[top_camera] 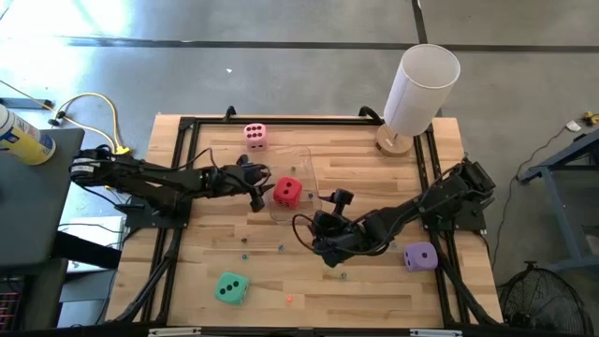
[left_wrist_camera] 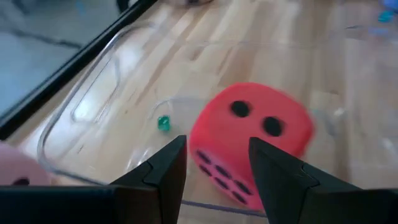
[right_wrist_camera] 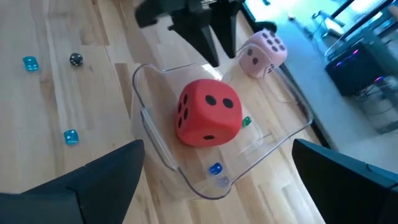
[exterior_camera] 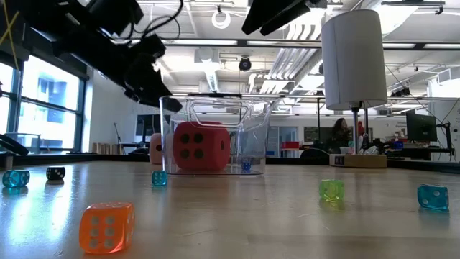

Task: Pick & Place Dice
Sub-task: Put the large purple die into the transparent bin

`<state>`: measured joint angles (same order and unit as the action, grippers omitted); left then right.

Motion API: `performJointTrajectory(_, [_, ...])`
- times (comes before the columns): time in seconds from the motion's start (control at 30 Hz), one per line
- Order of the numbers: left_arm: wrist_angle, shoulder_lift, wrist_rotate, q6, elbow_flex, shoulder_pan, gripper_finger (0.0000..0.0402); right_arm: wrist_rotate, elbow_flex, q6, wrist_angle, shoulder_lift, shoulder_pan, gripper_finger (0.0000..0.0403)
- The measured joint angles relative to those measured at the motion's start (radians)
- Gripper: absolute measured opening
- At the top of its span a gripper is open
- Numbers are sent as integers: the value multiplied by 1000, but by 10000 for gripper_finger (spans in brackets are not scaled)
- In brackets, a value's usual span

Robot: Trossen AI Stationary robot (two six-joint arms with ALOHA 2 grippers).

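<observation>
A: What sits on the bench (top_camera: 374,164)?
B: A clear tub (right_wrist_camera: 186,174) mid-bench, the red die (top_camera: 287,192) inside it, two-pip face up, four pips toward the front edge. A cube, so no long axis.
A: The others?
B: Pink die (top_camera: 255,136) at the back, purple die (top_camera: 420,256) right, teal die (top_camera: 230,287) front left.
A: Grippers?
B: Left gripper (top_camera: 256,192) hangs just beside the tub's left rim, part open, empty. Right gripper (top_camera: 329,201) is wide open, empty, near the tub's right side.
</observation>
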<state>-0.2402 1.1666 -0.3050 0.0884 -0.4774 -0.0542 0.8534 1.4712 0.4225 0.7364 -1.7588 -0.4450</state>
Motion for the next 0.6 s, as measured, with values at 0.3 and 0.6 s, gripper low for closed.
performJointTrajectory(0.3, [184,-183,76,-4,0,116,168,-24,0,1,-2,1,-46,400])
performJointTrajectory(0.6, [222,-215,269,36,0,262,168,-389,0,-25,-169,1,-46,400])
